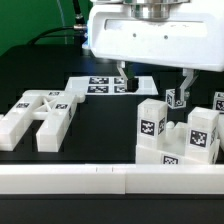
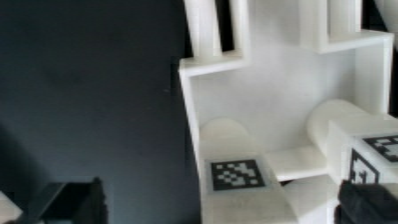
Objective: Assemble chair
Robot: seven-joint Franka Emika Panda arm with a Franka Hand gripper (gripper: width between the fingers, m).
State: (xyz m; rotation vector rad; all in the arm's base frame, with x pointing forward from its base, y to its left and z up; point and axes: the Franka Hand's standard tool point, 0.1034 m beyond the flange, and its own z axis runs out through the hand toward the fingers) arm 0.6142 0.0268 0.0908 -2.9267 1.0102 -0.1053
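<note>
Plainly, my gripper (image 1: 153, 84) stood wide open and held nothing. In the exterior view its two dark fingers (image 1: 122, 74) hung spread far apart under my white wrist housing, with nothing pinched between them. Just below and in front of them the chair's notched block (image 1: 175, 135) stood upright on the black table (image 1: 100, 135). It was glossy white and chunky, with black-and-white square tags on the faces I could see. A small tagged piece (image 1: 172, 97) showed just beside the finger on the exterior view's right, and I could not tell whether the two touched. My other finger hung in front of the marker board (image 1: 98, 86), which lay flat on the table behind the block. Well apart from my gripper, toward the exterior view's left, the H-shaped frame (image 1: 42, 115) lay flat on the table, tags facing up. A further white block (image 1: 218, 103) stood at the far side of my gripper, cut off by the exterior view's right edge. Nearer the camera than everything else, a long white bar (image 1: 90, 180) ran across the table. From my wrist I looked down on the notched block's stepped white surface with its deep slot. One fingertip showed over bare table beside the block, and the other sat close against a raised, tagged part of it, too blurred to judge contact.
</note>
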